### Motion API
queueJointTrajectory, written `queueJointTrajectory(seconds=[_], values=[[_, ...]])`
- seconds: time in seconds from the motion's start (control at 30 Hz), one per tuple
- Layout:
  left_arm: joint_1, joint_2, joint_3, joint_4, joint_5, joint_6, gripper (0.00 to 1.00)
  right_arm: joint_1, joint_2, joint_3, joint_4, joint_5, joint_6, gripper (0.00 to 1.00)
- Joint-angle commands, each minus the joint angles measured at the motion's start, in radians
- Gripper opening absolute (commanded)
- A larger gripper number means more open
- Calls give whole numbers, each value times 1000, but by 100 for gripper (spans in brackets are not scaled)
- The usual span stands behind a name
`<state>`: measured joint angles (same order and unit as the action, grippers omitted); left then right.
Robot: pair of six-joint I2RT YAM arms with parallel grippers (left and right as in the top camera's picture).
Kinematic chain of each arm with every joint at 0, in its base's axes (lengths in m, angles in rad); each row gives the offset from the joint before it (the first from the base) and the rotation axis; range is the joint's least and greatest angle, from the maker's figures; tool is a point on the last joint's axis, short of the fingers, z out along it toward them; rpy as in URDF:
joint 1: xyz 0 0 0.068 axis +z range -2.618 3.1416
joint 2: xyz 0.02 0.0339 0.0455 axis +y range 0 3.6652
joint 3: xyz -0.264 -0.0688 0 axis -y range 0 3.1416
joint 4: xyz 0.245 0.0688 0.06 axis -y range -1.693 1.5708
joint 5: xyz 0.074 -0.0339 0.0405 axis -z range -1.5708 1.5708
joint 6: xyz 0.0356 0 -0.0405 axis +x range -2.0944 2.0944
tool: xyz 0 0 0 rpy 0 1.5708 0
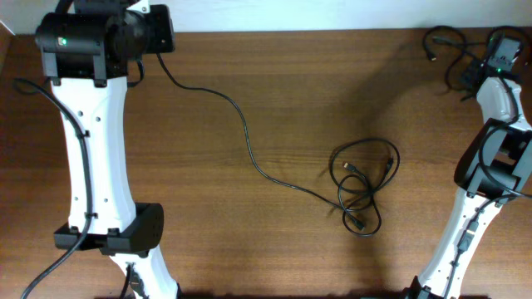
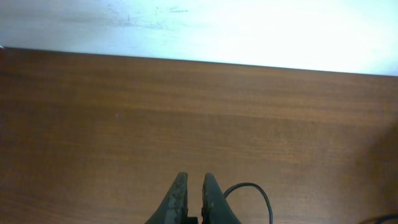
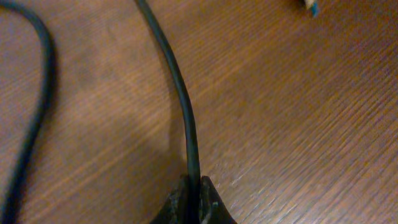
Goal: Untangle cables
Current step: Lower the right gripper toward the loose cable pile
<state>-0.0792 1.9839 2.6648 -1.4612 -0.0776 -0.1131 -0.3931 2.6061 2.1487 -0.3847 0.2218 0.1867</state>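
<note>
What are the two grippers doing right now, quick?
Left gripper: closed; cable loop beside it, hold unclear.
Right gripper: closed on a thin black cable.

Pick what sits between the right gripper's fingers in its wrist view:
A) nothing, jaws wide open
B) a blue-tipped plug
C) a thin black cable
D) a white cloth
C: in the right wrist view the right gripper has its fingers closed on a black cable that runs up from between them, while the blue-tipped plug lies apart on the table.
</note>
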Motion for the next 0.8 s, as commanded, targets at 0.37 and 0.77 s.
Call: queueJointTrajectory(seconds=[0.37, 0.77], values=[[0, -15, 0, -21, 10, 13, 0, 149, -381, 202, -476, -10, -101, 87], [0, -15, 0, -36, 10, 31, 1, 353, -412, 189, -1314, -623, -988, 95]])
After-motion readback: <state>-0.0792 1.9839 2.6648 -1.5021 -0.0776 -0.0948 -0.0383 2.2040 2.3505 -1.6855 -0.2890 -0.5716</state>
